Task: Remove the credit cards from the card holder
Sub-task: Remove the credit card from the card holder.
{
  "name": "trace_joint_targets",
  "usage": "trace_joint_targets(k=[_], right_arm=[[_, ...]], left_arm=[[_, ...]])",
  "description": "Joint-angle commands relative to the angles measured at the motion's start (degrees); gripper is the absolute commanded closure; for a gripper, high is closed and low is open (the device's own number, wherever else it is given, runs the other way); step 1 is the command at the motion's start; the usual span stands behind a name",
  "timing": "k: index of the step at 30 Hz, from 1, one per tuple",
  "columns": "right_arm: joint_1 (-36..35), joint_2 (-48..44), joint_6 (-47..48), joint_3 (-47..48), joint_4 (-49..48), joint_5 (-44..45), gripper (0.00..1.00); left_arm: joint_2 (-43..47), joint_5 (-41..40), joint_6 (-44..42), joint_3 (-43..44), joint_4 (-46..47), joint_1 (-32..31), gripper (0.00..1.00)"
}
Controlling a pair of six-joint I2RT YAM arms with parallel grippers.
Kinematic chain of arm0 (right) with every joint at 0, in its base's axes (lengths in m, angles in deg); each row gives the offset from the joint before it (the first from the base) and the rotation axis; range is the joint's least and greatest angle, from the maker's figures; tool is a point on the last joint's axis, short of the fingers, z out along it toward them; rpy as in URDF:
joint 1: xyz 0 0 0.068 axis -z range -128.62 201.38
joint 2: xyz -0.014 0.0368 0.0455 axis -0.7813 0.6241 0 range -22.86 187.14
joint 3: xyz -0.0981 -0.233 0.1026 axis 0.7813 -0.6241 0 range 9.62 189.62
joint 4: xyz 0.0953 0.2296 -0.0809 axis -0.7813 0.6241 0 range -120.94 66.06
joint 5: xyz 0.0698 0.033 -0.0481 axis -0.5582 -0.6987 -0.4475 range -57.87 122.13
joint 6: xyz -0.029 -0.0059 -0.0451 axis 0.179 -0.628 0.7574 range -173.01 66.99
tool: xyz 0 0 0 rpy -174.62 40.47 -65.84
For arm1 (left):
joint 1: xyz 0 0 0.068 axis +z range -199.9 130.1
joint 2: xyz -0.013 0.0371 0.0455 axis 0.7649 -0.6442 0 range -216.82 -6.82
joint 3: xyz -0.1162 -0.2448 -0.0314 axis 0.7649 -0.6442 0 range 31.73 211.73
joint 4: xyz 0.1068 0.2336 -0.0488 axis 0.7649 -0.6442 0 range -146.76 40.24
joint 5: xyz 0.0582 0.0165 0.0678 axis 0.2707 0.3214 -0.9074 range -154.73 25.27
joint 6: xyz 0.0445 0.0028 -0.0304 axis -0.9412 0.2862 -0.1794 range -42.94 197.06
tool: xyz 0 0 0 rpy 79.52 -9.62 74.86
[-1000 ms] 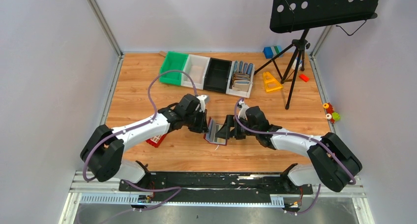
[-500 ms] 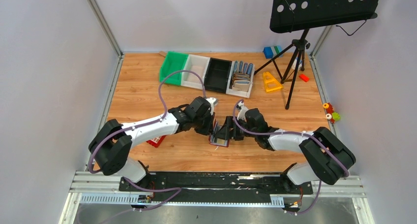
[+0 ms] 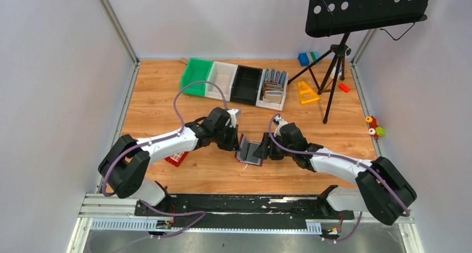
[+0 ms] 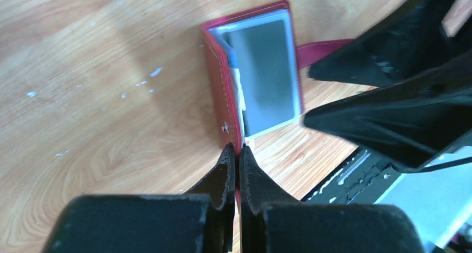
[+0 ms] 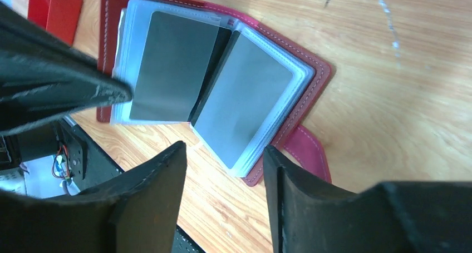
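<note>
one maroon leather card holder (image 5: 318, 75) lies open on the wooden table (image 3: 167, 97), with two grey rectangular cards (image 5: 242, 103) in its clear sleeves. the left gripper (image 4: 235, 153) pinches its cover edge. the right gripper (image 5: 224, 150) hangs spread above it.

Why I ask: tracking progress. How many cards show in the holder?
2: one grey card by the left claw, another on the snap-tab side of the holder; more may be hidden.

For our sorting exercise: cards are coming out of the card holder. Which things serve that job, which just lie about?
Job: card holder, grey cards, left gripper, right gripper.
Lying about: green bin, black bin, music stand, yellow triangle, red block.
</note>
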Motion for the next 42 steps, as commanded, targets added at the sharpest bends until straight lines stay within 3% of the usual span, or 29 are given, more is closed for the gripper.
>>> trace_joint_targets(k=[1, 3, 8, 11, 17, 24, 28, 34, 37, 42], right_arm=[[0.0, -6.3, 1.9, 1.0, 6.5, 5.2, 0.51], [0.0, -7.9, 1.7, 1.2, 8.2, 5.6, 0.53], [0.0, -6.9, 2.2, 3.4, 7.7, 2.4, 0.73], [-0.1, -3.5, 2.1, 5.1, 6.4, -0.2, 0.80], [0.0, 5.6, 0.3, 5.4, 0.7, -4.2, 0.93], [0.0, 10.2, -1.1, 3.8, -3.8, -5.5, 0.93], [-0.1, 9.8, -1.3, 3.7, -3.7, -5.2, 0.94], [0.1, 2.7, -1.8, 0.9, -3.9, -2.9, 0.89], [0.3, -3.2, -3.0, -1.4, -4.8, -2.6, 0.83], [0.5, -10.2, -6.6, -4.4, -7.7, -5.4, 0.60]], left_arm=[[1.3, 11.8, 1.2, -6.0, 9.4, 4.7, 1.00], [1.0, 14.5, 0.9, -7.5, 10.7, 6.2, 1.00], [1.4, 15.6, 0.2, -10.2, 12.3, 7.7, 1.00], [1.7, 18.2, 2.1, -12.5, 17.7, 8.4, 0.98], [2.5, 22.2, 9.2, -18.6, 32.3, 9.6, 0.62], [-3.5, 26.9, 14.2, -19.9, 42.7, 9.6, 0.45], [-6.9, 28.2, 15.7, -19.4, 46.1, 9.6, 0.62], [-7.0, 26.2, 14.3, -18.8, 42.8, 9.8, 1.00], [-4.9, 26.8, 17.1, -20.5, 46.5, 10.3, 1.00], [-0.3, 28.8, 28.2, -24.4, 58.7, 10.6, 1.00]])
